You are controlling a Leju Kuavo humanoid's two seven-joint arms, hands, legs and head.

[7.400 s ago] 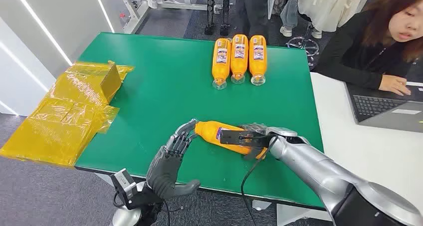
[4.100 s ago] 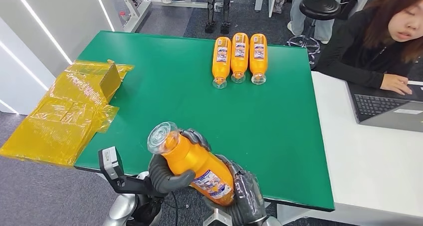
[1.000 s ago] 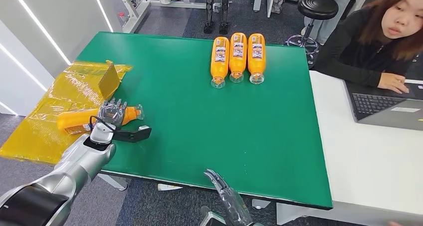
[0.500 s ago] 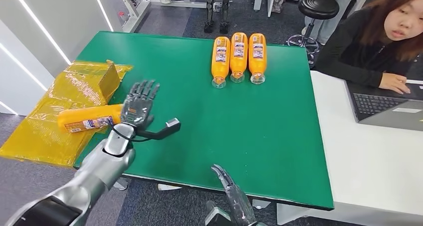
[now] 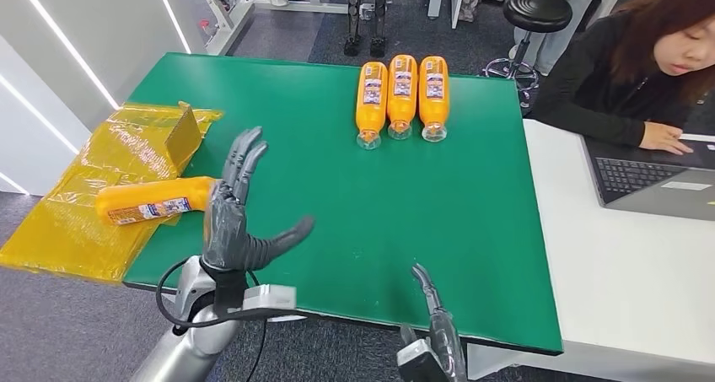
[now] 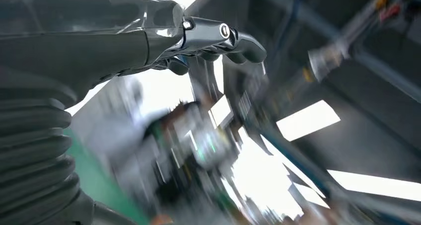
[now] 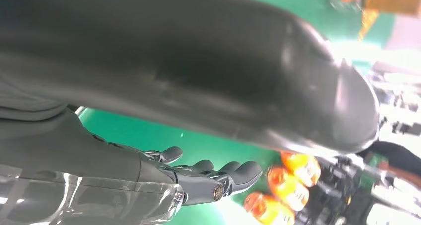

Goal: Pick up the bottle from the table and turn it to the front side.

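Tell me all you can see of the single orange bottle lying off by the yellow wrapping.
The orange bottle lies on its side at the table's left edge, partly on the yellow plastic wrapping. It looks like glossy plastic, with a printed label showing on its side. Its cap end is hidden behind the left hand, which is raised with fingers spread, holding nothing.

Bottle (image 5: pixel 152 205) on wrapping (image 5: pixel 101 205), perhaps overlapping table (image 5: pixel 472 213) edge.

green table (image 5: pixel 472 222) | yellow plastic wrap (image 5: pixel 93 205) | person at laptop (image 5: pixel 649 184) | black stool (image 5: pixel 540 11)
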